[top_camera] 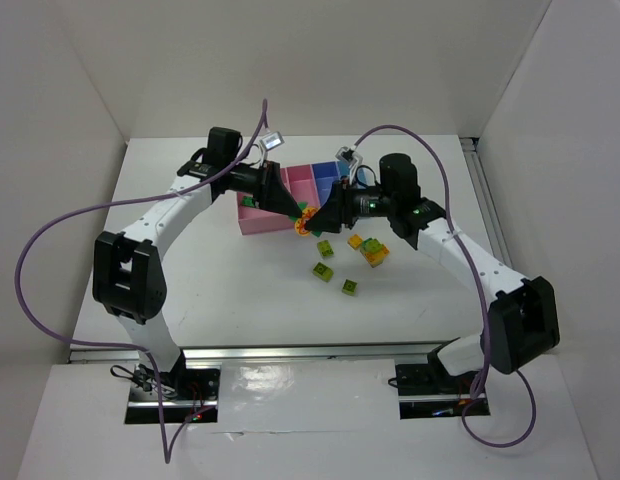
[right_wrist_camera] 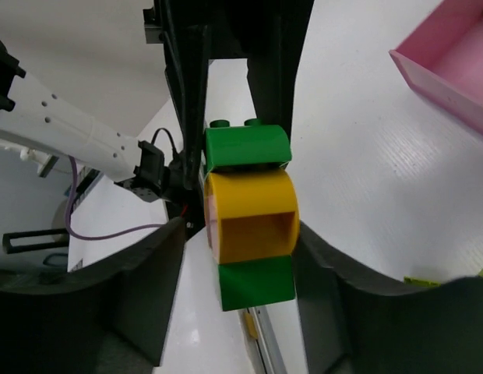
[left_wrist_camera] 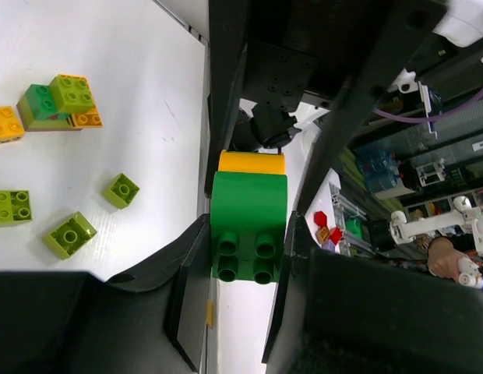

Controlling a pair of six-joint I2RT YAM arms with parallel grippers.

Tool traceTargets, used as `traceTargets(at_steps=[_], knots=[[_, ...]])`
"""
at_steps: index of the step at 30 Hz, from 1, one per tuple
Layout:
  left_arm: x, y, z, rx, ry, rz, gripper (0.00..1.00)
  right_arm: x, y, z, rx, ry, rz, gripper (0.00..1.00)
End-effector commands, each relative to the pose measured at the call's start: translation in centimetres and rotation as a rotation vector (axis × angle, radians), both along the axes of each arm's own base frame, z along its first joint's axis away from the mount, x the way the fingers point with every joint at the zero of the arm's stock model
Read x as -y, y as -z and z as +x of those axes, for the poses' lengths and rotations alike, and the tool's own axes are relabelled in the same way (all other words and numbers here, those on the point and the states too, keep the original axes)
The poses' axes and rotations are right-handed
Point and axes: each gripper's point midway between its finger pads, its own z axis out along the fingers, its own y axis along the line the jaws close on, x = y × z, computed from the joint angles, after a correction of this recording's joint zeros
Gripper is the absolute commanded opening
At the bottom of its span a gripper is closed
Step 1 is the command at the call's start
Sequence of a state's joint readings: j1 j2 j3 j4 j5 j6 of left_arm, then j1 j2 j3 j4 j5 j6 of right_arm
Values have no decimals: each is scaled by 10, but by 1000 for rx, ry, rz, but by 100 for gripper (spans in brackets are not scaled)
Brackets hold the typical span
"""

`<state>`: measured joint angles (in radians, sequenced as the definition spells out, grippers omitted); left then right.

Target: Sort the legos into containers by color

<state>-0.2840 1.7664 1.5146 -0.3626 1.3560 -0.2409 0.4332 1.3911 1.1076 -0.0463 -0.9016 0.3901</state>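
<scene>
Green-yellow legos (left_wrist_camera: 249, 226) near pink container (right_wrist_camera: 452, 58) edge

Top cam is looking down from high behind at the whole counter (top_camera: 240, 300). Both wrist cams are sitting super close, facing each other, sharing that green-and-yellow brick stack (left_wrist_camera: 249, 210) between them.

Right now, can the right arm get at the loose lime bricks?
Likely yes: the lime bricks lie in the open beside it. But the right hand straddles the green-and-yellow stack that the left hand grips, so that comes first.
</scene>
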Motion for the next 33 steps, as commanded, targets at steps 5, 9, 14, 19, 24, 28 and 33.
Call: traceTargets(at_steps=[5, 9, 14, 19, 24, 28, 33], knots=[[-5, -7, 1, 59, 27, -46, 0, -7, -17, 2, 31, -53, 68, 37], [-13, -1, 13, 55, -20, -26, 0, -3, -4, 5, -6, -15, 13, 13], [-43, 4, 41, 14, -133, -5, 0, 11, 26, 15, -82, 96, -87, 0], [-67, 19, 77, -28, -287, 66, 0, 30, 53, 19, -136, 213, -155, 0], [-89, 110, 141, -217, -644, 495, 0, 75, 80, 51, -151, 537, -334, 0], [-116, 160, 169, -274, -853, 819, 0, 94, 76, 60, -136, 659, -388, 0], [-126, 166, 190, -219, -949, 944, 21, 100, 78, 60, -146, 671, -412, 0]])
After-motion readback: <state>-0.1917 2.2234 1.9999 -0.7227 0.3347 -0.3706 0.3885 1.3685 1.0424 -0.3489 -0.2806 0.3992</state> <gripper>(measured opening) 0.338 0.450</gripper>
